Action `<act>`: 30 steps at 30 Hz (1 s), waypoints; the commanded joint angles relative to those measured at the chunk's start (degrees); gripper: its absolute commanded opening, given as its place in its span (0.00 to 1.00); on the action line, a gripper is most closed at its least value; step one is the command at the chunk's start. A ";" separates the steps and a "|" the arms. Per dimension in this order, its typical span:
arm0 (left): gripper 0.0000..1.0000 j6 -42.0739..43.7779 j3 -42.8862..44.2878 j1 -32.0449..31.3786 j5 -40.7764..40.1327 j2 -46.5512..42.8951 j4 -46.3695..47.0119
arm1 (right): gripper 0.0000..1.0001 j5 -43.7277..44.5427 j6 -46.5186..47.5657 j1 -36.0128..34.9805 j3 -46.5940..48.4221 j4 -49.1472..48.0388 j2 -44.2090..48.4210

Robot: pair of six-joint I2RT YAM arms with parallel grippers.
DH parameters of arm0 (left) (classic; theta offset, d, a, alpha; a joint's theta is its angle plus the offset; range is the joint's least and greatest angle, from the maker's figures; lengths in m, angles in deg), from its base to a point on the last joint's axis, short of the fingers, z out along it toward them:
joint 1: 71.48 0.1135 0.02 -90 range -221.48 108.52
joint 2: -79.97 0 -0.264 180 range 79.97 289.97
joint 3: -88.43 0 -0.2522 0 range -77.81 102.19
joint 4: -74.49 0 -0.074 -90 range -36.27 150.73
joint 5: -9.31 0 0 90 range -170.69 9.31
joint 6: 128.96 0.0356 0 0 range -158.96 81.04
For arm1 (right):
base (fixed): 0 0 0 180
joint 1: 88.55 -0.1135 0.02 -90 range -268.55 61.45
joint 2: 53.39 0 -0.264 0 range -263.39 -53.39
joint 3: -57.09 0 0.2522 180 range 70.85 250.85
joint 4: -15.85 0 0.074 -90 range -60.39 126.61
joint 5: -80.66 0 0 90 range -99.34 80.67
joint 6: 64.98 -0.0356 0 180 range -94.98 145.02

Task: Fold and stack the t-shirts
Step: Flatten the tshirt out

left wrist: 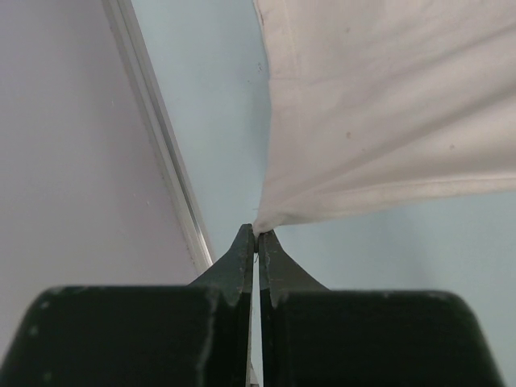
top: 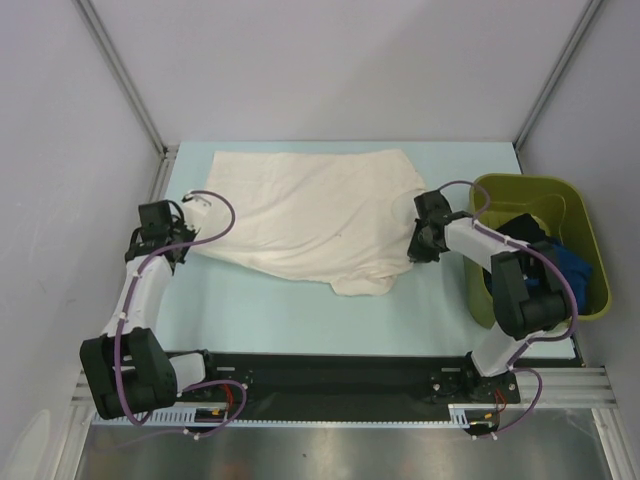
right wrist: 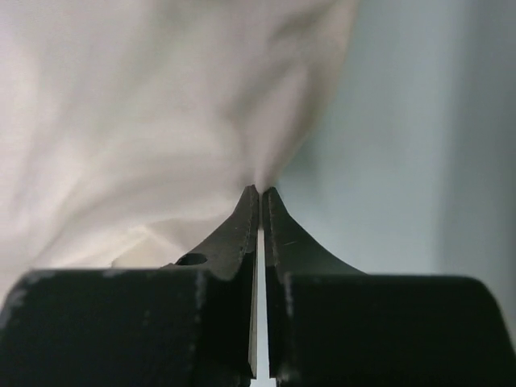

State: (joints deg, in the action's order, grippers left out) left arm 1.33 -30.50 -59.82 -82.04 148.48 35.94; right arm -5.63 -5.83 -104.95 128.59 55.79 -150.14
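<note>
Top external view shows folding barely begun: the cream t-shirt [top: 310,215] lies spread, unfolded, on the tabletop [top: 300,310], the left gripper [left wrist: 256,240] and right gripper [right wrist: 260,193] each clamped tight on an edge, while the black t-shirt [top: 522,228] and blue t-shirt [top: 578,268] wait in the bin [top: 520,182].

Cream t-shirt [top: 310,215]: plain off-white, one item. It lies spread and lightly creased across the far half of the table, nearer the far-left corner, with one part reaching toward the table centre. Its near-left corner is drawn taut and pinched in the left end effector [left wrist: 256,234]. Its right edge is bunched and pinched in the right end effector [right wrist: 260,190].

Black t-shirt [top: 520,228] and blue t-shirt [top: 575,265]: both crumpled together, unfolded, in the bin [top: 530,183] at the right edge.
</note>
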 commanded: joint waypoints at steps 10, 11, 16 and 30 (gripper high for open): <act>0.00 -1.09 4.28 0.56 0.90 0.13 1.15 | 0.00 7.64 2.11 -7.94 14.15 16.98 20.11; 0.00 -1.09 4.37 0.56 0.90 0.22 1.33 | 0.00 6.15 2.02 -7.86 15.20 15.15 19.85; 0.01 -1.53 4.98 0.56 2.56 1.18 2.03 | 0.00 5.44 6.06 -6.45 19.69 7.67 8.88; 0.01 -4.87 4.98 0.56 6.88 2.94 -0.78 | 0.59 10.09 8.71 -5.30 19.02 15.13 4.89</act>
State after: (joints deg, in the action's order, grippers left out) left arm -1.68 -27.41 -59.78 -77.16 150.95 35.76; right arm 2.13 3.57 -108.08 153.20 67.06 -153.86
